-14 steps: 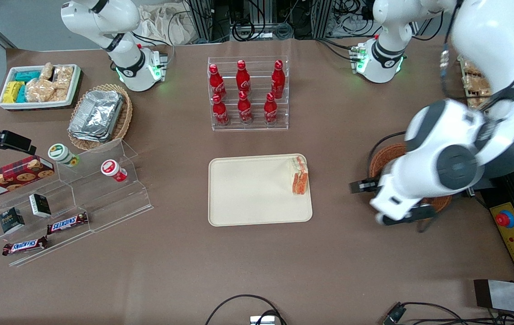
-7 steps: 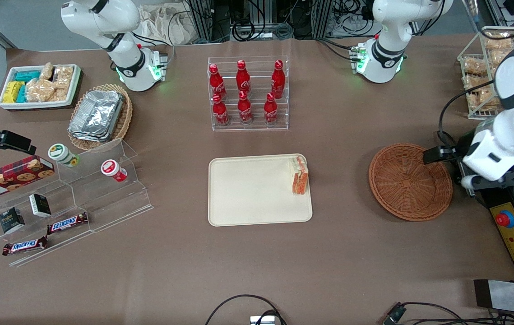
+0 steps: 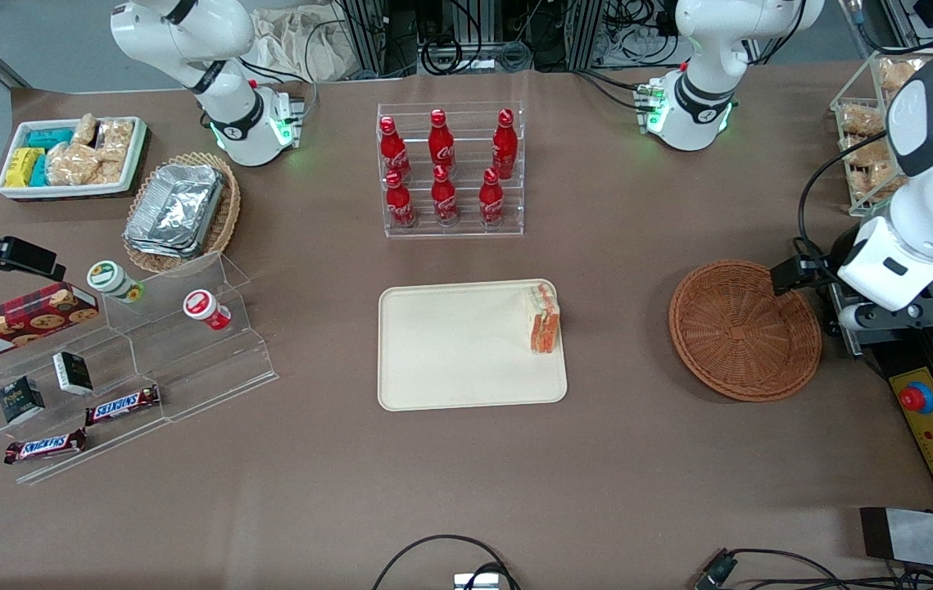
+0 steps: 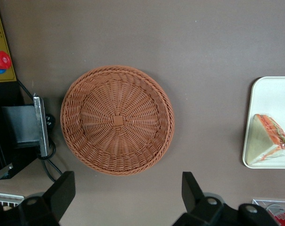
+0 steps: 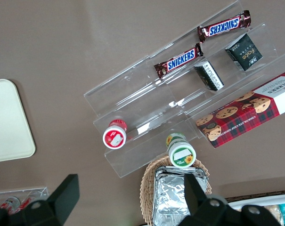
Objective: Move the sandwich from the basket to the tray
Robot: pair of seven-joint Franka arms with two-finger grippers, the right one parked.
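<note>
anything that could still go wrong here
The sandwich lies on the tray right by the rim nearest the basket, so a nudge of the tray might tip it off. The open, empty gripper hangs above the table near the basket; a low sweep could clip the wicker rim.

The left arm [image 3: 925,164] has glossy white rounded shells, a dark grey joint cap and black cables; its gripper [image 4: 126,200] has black fingers [image 4: 62,190].

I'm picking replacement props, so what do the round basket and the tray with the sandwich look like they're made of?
Basket: woven wicker, reddish-brown, matte; strands radiate outward. Tray: likely plastic, smooth cream, rounded corners, holding the sandwich. The gripper hovers open above the basket.
</note>
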